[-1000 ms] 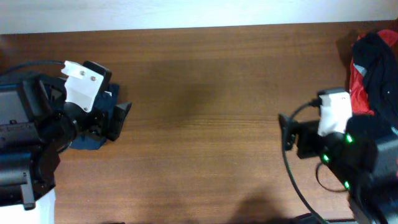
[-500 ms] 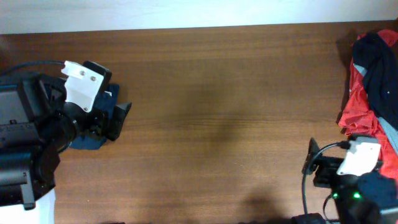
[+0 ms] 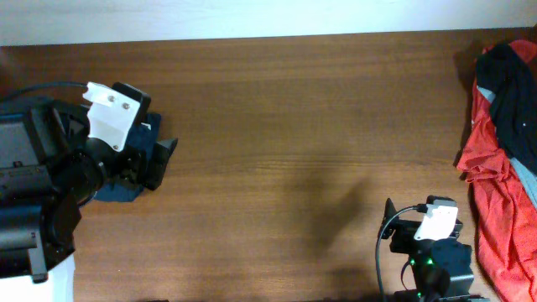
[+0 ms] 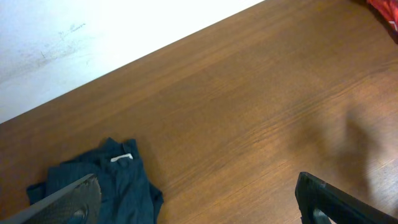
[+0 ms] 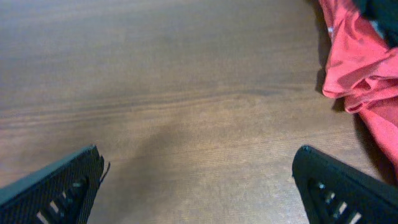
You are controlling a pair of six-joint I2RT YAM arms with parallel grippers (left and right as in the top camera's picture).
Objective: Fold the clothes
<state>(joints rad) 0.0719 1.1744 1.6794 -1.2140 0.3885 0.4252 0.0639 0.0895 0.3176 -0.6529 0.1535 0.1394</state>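
Note:
The clothes, a dark navy pair of shorts (image 3: 117, 191), lie crumpled at the table's left, mostly hidden under my left arm in the overhead view. In the left wrist view the shorts (image 4: 109, 183) show at the lower left with a small white label, partly behind the left finger. My left gripper (image 3: 162, 159) (image 4: 199, 208) is open and empty, high over the shorts' right edge. My right gripper (image 3: 388, 228) (image 5: 199, 186) is open and empty over bare wood near the front right edge, far from the shorts.
A heap of red, black and grey garments (image 3: 503, 143) lies at the table's right edge; its red cloth (image 5: 360, 56) shows at the top right of the right wrist view. A white wall (image 4: 93, 31) borders the table's far edge.
My right arm has pulled back from beside the red heap toward the table's front edge and now sits lower. The left arm and the shorts have not moved.

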